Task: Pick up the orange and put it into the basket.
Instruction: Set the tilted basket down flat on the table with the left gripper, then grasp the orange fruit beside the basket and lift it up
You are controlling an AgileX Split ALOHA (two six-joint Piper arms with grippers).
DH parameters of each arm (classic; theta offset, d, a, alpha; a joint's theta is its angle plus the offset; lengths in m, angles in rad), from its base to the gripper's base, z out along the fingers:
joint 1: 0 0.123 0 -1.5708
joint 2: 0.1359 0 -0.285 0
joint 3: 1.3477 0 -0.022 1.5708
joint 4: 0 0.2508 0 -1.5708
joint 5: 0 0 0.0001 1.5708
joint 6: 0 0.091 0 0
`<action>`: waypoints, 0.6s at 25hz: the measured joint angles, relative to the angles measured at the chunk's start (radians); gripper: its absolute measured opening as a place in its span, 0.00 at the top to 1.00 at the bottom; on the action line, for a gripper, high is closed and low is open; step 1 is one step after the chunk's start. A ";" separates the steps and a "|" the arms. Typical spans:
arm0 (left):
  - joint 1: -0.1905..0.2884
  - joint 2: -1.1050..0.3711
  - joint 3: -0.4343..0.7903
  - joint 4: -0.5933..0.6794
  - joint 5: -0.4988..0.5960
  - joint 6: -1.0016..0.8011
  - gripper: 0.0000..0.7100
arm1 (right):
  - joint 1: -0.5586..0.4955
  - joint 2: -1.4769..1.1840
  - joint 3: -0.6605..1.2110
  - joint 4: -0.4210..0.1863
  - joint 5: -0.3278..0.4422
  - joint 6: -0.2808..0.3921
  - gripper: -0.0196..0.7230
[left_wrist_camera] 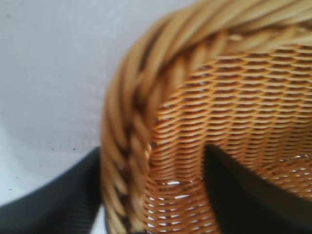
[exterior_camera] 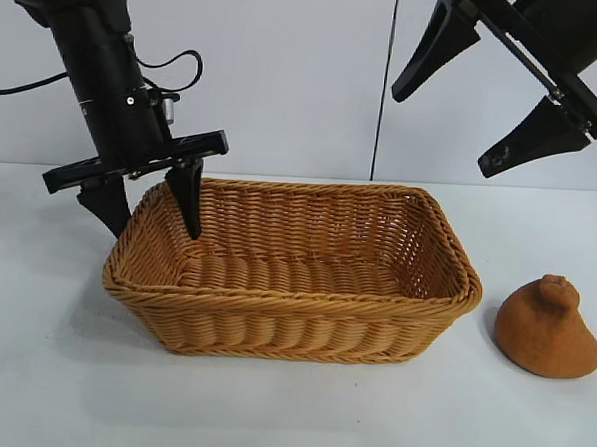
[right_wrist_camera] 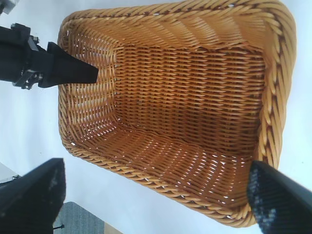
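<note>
The orange (exterior_camera: 548,327), a matte orange-brown cone-shaped fruit, sits on the white table to the right of the basket (exterior_camera: 295,295), apart from it. The woven basket is empty. My left gripper (exterior_camera: 156,228) is open and straddles the basket's left end rim (left_wrist_camera: 124,146), one finger inside and one outside. In the left wrist view the left gripper (left_wrist_camera: 151,204) has the braided rim between its fingers (left_wrist_camera: 243,195). My right gripper (exterior_camera: 446,131) is open and empty, high above the basket's right end. The right gripper (right_wrist_camera: 156,200) looks down into the basket (right_wrist_camera: 278,97). The orange does not show in either wrist view.
The white table (exterior_camera: 50,371) runs around the basket, with a pale wall behind. The left arm's inner finger (right_wrist_camera: 68,70) shows inside the basket in the right wrist view. A grey floor patch (right_wrist_camera: 80,219) lies past the table edge.
</note>
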 joint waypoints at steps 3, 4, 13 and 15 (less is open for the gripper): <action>0.003 -0.060 -0.054 0.054 0.001 0.001 0.18 | 0.000 0.000 0.000 -0.006 0.004 0.000 0.04; 0.007 -0.077 -0.062 0.078 0.002 0.001 0.18 | 0.000 0.000 0.000 -0.007 0.006 0.000 0.04; 0.122 -0.100 -0.067 0.296 0.003 0.005 0.18 | 0.000 -0.001 0.000 -0.010 0.019 0.000 0.04; 0.160 -0.100 -0.067 0.301 0.003 0.007 0.18 | 0.000 -0.001 0.000 -0.010 0.022 0.000 0.04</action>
